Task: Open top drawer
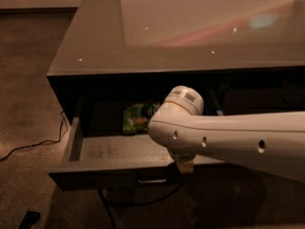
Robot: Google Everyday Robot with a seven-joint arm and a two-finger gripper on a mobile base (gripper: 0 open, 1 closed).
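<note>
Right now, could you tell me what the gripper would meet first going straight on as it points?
The gripper, pointing down over the open dark grey top drawer, would likely meet its front panel's top edge, right of the small loop handle; depth is unclear.
</note>
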